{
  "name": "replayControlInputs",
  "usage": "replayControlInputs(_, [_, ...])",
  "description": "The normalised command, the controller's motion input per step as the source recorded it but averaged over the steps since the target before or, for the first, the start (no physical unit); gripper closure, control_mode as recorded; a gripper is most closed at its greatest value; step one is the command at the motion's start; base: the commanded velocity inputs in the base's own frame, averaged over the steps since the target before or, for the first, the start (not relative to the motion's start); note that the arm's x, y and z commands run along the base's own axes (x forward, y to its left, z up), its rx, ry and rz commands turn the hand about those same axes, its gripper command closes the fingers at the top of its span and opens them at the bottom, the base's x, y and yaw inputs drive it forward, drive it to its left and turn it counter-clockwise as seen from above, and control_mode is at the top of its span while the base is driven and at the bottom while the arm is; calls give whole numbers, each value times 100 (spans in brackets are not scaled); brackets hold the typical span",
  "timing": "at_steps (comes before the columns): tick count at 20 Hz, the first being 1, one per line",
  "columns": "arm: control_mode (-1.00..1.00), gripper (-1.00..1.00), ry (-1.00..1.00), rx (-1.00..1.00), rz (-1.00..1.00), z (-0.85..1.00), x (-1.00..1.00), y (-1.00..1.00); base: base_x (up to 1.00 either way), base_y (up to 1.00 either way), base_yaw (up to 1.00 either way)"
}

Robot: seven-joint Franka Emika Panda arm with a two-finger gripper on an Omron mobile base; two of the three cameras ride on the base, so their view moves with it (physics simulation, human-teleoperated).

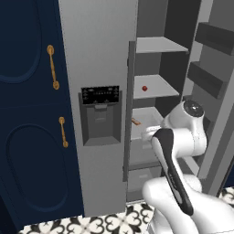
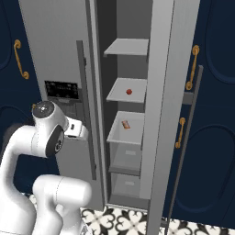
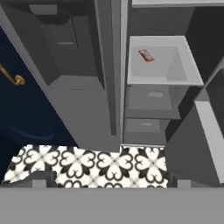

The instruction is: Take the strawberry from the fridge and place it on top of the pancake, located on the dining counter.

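The grey fridge (image 1: 98,55) stands with its right door swung open. The strawberry (image 1: 144,88) (image 2: 129,91), tiny and red, lies alone on a middle shelf. My gripper (image 3: 107,180) is open, its dark fingertips (image 3: 35,178) far apart with nothing between them. It hangs in front of the fridge, lower than the strawberry's shelf, and the hand (image 2: 75,129) is at about the dispenser's height. The hand view looks down on the lower drawers and the floor. The pancake and the dining counter are out of view.
A small thin orange item (image 3: 146,55) (image 1: 135,121) lies in the white drawer below the strawberry's shelf. The open door (image 1: 212,73) with its racks juts out on the right. Navy cabinets with brass handles (image 1: 53,67) flank the fridge. The floor is patterned tile (image 3: 87,162).
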Motion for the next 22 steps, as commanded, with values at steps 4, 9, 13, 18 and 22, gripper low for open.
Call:
replayControlInputs(4, [-100, -100, 24, -10, -11, 46, -28, -2, 0, 0, 0])
replayControlInputs(9, [-100, -100, 23, -3, 0, 7, -30, -11, 0, 0, 0])
replayControlInputs(13, [-100, -100, 0, 0, 0, -27, -46, -27, 0, 0, 0])
replayControlInputs(18, [-100, -100, 0, 0, 1, -36, -14, -4, 0, 0, 0])
replayControlInputs(22, [-100, -100, 0, 0, 0, -34, 0, 0, 0, 0, 0])
